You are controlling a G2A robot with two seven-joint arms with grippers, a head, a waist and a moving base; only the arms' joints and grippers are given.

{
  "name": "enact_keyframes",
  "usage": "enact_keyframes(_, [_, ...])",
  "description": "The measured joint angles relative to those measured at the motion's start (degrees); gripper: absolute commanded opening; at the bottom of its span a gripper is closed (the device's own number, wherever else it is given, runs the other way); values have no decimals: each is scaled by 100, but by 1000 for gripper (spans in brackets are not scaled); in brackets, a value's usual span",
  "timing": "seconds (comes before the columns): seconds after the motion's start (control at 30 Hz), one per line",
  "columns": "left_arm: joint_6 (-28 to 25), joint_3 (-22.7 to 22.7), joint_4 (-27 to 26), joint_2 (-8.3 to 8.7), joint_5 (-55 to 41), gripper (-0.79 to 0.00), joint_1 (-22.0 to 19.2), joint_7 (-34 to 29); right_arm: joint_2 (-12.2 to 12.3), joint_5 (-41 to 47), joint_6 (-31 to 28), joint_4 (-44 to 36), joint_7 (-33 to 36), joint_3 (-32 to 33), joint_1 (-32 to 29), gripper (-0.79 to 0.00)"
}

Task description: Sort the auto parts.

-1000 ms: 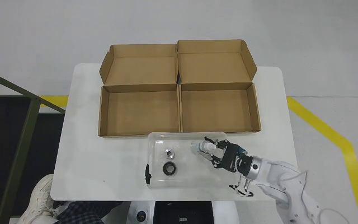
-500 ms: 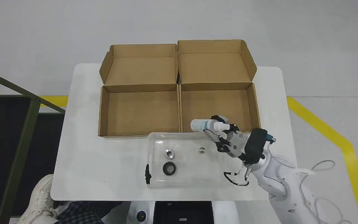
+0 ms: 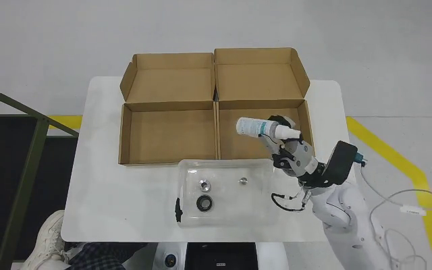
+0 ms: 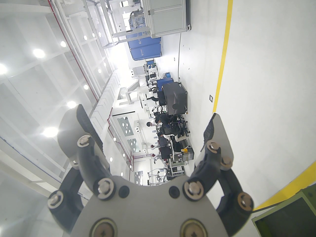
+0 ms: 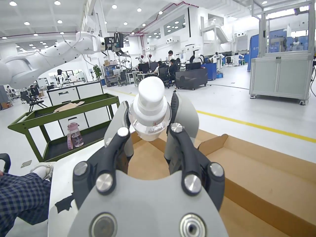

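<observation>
The right hand (image 5: 149, 106) is closed around a white-capped bottle (image 5: 150, 92), whose clear body is pinched between the two fingers (image 5: 184, 114) and whose cap points back toward the wrist. Below the hand lie two open cardboard boxes (image 5: 259, 159) side by side on the white table (image 5: 60, 181). Beyond the table stands a green cart (image 5: 61, 115) with a pink drinking bottle (image 5: 74, 135) on its lower shelf. The other arm (image 5: 49, 52) is raised farther off.
</observation>
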Motion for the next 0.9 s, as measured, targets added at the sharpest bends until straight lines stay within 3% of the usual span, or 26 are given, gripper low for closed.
enact_keyframes(0.47, [0, 0, 0, 0, 0, 0, 0, 0, -5, -105, -219, -300, -459, 257, -173, -785])
enact_keyframes(0.9, [0, 0, 0, 0, 0, 0, 0, 0, -18, -318, -348, -282, -340, 219, -131, -785])
